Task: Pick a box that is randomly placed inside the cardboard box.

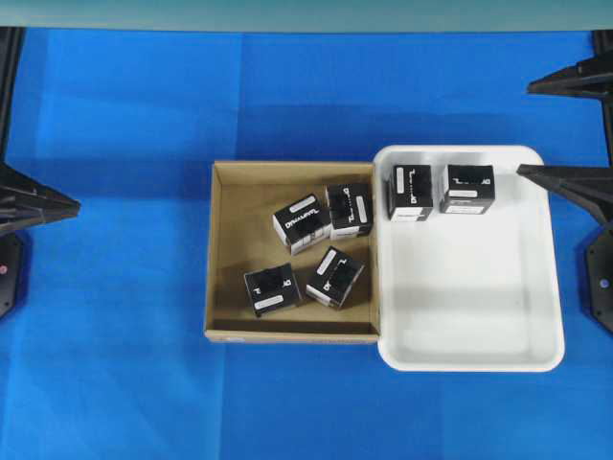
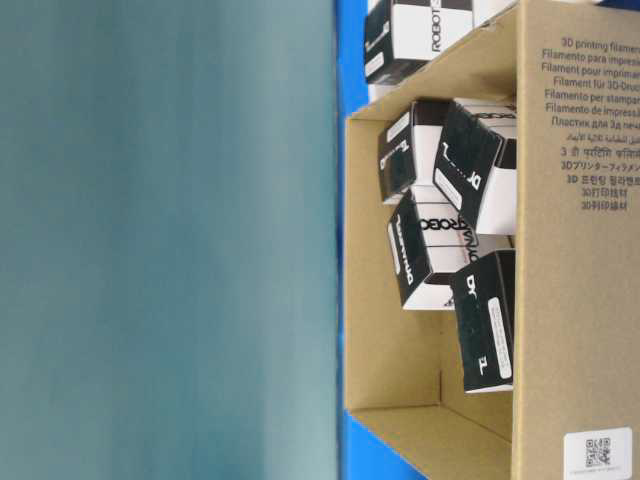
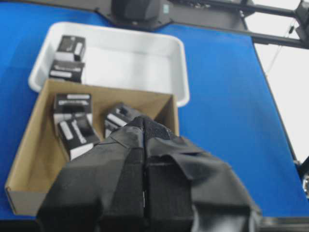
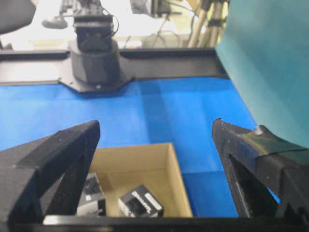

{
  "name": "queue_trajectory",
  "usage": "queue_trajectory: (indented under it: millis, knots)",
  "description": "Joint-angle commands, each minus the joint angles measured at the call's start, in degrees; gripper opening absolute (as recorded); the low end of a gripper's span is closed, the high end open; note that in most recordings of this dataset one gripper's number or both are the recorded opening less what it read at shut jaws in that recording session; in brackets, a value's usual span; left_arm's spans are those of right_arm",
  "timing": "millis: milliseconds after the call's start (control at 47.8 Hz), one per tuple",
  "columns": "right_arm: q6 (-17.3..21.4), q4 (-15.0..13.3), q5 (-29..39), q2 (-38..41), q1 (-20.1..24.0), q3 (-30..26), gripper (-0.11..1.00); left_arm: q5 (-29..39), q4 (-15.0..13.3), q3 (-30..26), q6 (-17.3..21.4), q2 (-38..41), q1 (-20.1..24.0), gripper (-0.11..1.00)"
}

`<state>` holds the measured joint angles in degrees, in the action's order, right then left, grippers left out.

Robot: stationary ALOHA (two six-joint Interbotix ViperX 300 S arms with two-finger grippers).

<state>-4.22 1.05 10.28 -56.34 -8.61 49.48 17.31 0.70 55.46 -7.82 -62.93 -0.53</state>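
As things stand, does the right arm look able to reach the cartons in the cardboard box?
Probably yes. The right tool is open and empty, the cardboard box has no lid, and its four black cartons lie uncovered. It would have to pass over the white tray.

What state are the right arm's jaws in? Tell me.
Open. In the right wrist view the right gripper has its jaws standing far apart with blue table and part of the cardboard box in view between them, holding nothing.

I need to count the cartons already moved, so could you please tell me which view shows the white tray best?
The overhead view: the whole white tray shows, with two black cartons in its far corner. The left wrist view shows it blurred, partly behind the cardboard box. The table-level view catches only cartons at the top edge; the right wrist view shows none of it.
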Motion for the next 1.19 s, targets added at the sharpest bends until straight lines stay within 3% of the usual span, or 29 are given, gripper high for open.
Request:
queue_trajectory:
  millis: [0,1173]
  knots:
    - [0.09,0.18,-0.62,0.26,0.00,-0.35,1.00,-0.44,0.26,-0.97,0.35,0.70,0.44,-0.07]
    - [-0.09,0.26,-0.88,0.70,0.00,0.18,1.00,-0.53,0.26,-0.79,0.79,1.41,0.88,-0.07]
